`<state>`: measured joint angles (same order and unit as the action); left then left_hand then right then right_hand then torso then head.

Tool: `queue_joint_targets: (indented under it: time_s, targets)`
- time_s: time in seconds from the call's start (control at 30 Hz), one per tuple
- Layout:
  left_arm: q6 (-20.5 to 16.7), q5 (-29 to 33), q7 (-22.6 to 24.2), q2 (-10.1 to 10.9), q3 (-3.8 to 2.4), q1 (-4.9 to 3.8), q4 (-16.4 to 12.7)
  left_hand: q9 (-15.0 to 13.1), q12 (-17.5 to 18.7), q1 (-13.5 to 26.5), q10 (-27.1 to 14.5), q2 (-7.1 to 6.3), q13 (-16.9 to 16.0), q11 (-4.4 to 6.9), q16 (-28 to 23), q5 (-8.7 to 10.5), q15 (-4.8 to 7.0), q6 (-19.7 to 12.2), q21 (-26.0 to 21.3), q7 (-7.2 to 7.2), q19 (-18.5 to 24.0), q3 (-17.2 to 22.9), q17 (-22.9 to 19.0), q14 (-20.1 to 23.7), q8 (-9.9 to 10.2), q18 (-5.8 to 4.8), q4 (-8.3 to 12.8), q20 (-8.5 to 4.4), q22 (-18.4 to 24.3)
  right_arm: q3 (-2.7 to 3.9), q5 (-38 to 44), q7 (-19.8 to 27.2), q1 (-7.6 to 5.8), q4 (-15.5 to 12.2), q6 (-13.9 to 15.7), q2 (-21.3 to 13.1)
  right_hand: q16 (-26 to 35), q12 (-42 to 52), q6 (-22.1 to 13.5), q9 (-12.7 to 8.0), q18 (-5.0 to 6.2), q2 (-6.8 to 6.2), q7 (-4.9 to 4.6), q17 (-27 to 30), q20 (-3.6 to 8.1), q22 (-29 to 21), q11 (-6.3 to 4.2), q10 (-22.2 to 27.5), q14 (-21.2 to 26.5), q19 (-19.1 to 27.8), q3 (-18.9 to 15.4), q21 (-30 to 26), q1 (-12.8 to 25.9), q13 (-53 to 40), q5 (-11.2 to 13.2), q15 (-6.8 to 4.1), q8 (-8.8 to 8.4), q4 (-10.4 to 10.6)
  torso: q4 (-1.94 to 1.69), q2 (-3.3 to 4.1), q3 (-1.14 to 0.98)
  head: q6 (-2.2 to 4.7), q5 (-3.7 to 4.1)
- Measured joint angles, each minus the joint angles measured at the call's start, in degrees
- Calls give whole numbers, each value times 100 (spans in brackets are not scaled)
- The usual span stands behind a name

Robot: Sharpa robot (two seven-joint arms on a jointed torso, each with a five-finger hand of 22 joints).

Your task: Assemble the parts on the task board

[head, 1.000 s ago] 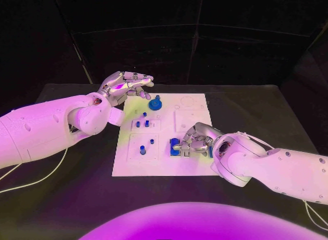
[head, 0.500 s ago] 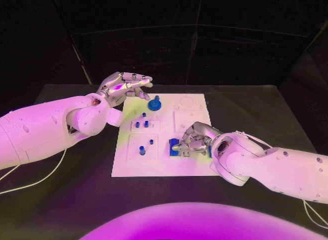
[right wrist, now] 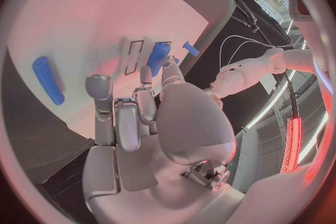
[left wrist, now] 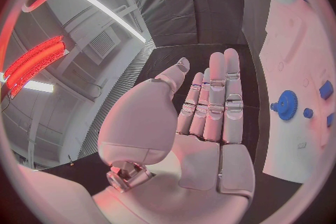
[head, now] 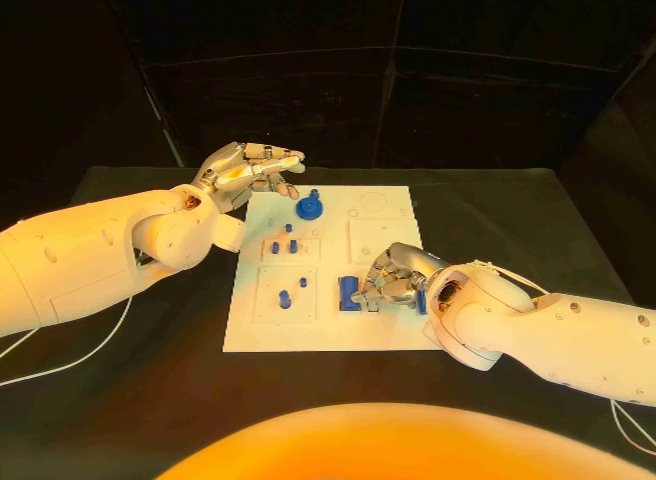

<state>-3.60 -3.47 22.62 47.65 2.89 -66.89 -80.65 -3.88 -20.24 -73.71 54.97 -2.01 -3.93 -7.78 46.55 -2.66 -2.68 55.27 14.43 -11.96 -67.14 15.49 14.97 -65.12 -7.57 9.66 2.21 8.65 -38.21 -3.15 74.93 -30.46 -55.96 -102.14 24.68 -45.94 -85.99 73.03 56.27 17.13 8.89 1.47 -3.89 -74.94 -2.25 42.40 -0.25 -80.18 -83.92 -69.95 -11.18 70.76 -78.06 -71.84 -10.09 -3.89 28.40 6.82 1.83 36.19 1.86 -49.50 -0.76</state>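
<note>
Right hand (head: pixel 390 281) sat low over the near right part of the board (head: pixel 256 335), its fingers curled down around a blue block (head: pixel 351 294). Whether it actually gripped the block could not be told from the head view; in the right wrist view the fingertips (right wrist: pixel 145 74) touched or nearly touched the long blue piece (right wrist: pixel 158 57) in its slot. Over the last second this hand had barely moved, only drawing back a little to the right, which I judged to mean a seating or pressing step under way, not a carry. Left hand (head: pixel 252 172) stayed raised beyond the board's far left corner, holding nothing; the left wrist view showed its fingers (left wrist: pixel 217 101) stretched out straight and close together, the palm bare.

On the board the blue gear (head: pixel 311 209) stood on its peg near the far edge, unchanged. Small blue pegs (head: pixel 282 245) stood in the left-middle panels, and another pair (head: pixel 286 298) in the near-left panel. A further blue bar (right wrist: pixel 47 79) lay apart on the white plate in the right wrist view. Round outlines at the far right looked unfilled, so the assembly seemed partly done.
</note>
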Motion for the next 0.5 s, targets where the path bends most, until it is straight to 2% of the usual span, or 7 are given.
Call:
queue_joint_targets:
  time_s: [0.17,0.2,0.37,0.5]
  targets:
    - [1,0,-2,6,0,0,-6,0,0,0,0,0,0,0,0,0,0,0,0,0,0,0,0,0,0,0,0,0,0,0,2,92,1,-58,65,-95,0,0,-65,0,0,0,-7,0,0,-24,-1,-1,0,0,-12,0,0,1,0,0,0,-1,0,0,-2,7,15]
    - [1,0,-2,7,0,0,-7,0,0,0,0,0,0,0,0,0,0,0,0,0,0,0,0,0,0,0,0,0,0,0,-4,125,1,-76,96,-132,0,0,-93,-2,0,0,-34,0,0,-31,-1,-1,0,0,-25,0,0,1,0,0,0,13,0,-1,-3,8,16]
    - [3,0,-4,22,1,0,-9,0,0,0,0,0,0,0,0,0,0,0,0,0,2,0,0,0,0,0,0,-2,-1,0,-95,421,1,-248,321,-530,0,-38,-319,-77,0,77,-135,1,-32,-98,38,38,0,32,-49,0,82,2,-193,1,-188,37,8,-9,-3,14,48]
    - [3,0,-4,35,1,0,-12,0,0,0,0,0,0,0,0,0,0,0,0,0,3,0,-1,0,0,0,0,-3,-1,1,-137,600,-3,-343,395,-924,0,-117,-410,-138,1,90,-187,1,-53,-132,88,88,-2,53,-64,-5,130,12,-223,42,-319,52,15,-17,2,14,106]
